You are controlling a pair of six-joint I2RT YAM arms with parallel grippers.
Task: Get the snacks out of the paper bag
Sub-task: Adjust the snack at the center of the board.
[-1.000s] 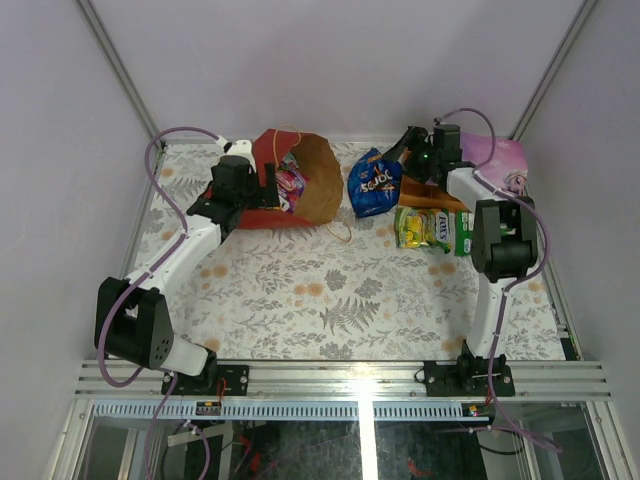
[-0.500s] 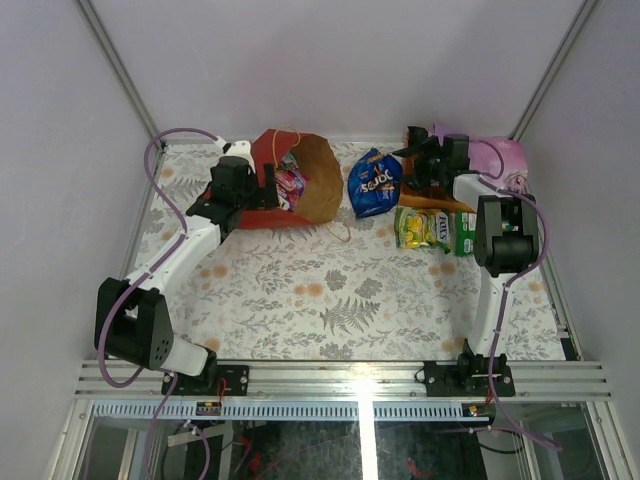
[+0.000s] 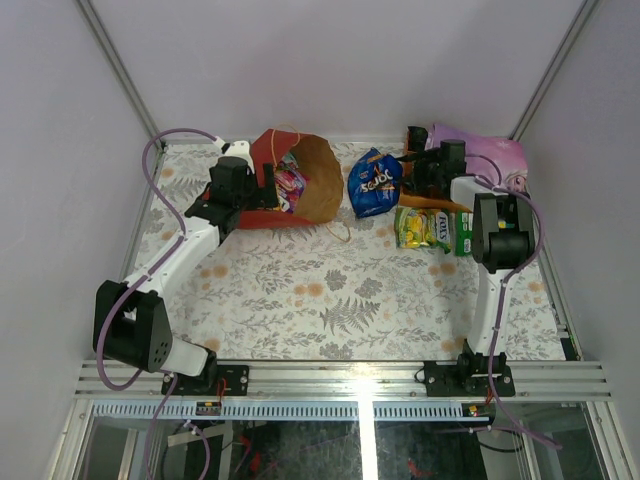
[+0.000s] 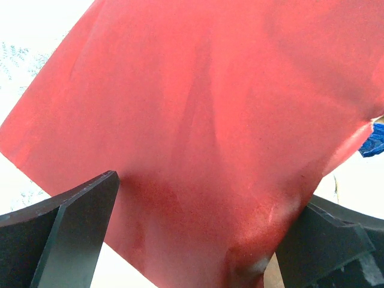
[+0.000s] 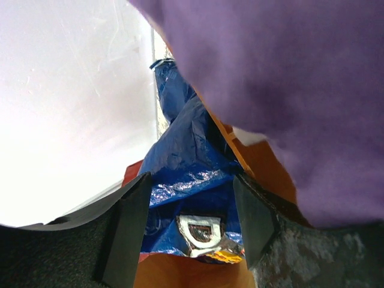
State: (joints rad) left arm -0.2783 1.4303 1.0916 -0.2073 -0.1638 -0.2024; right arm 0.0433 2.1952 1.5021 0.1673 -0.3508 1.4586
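The red paper bag (image 3: 268,160) lies on its side at the back left, its brown inside (image 3: 318,180) open toward the middle. Pink and purple snacks (image 3: 290,185) show in its mouth. My left gripper (image 3: 258,192) is open, and the bag's red wall (image 4: 198,108) fills the space between its fingers (image 4: 78,228). The blue Doritos bag (image 3: 374,183) lies to the right of the paper bag. My right gripper (image 3: 412,168) points at it from the right, jaws partly apart either side of the blue foil (image 5: 192,174), with gaps at both pads.
A yellow-green pack (image 3: 421,228) and a green pack (image 3: 464,232) lie on the flowered cloth at the right. An orange tray (image 3: 445,204) and a folded purple cloth (image 3: 490,155) sit in the back right corner. The purple cloth (image 5: 288,84) hangs close above my right gripper.
My right wrist has shifted right and turned toward the blue Doritos bag, and its jaws have narrowed. The left arm and the paper bag have not moved.
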